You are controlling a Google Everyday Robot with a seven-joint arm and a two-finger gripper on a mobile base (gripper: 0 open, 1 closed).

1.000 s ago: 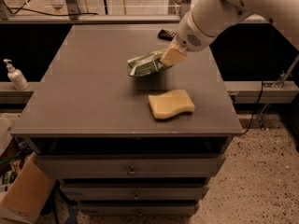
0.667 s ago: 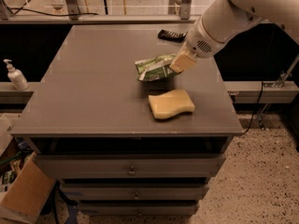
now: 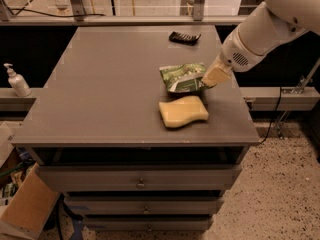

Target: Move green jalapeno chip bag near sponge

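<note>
The chip bag is held just above the worktop [image 3: 100,94], right of centre, with the sponge [image 3: 183,111] just in front of it, nearer the front edge. The gripper [image 3: 214,77] is at the bag's right end, its arm reaching in from the right. A small flat object [image 3: 184,37] lies well behind the bag, near the back edge. A pump bottle [image 3: 16,81] stands on a ledge left of the worktop. Drawers [image 3: 142,179] sit beneath it.

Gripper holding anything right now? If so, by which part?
Yes. The gripper appears to hold the green jalapeno chip bag by its right end, with the bag just beyond the sponge.
</note>
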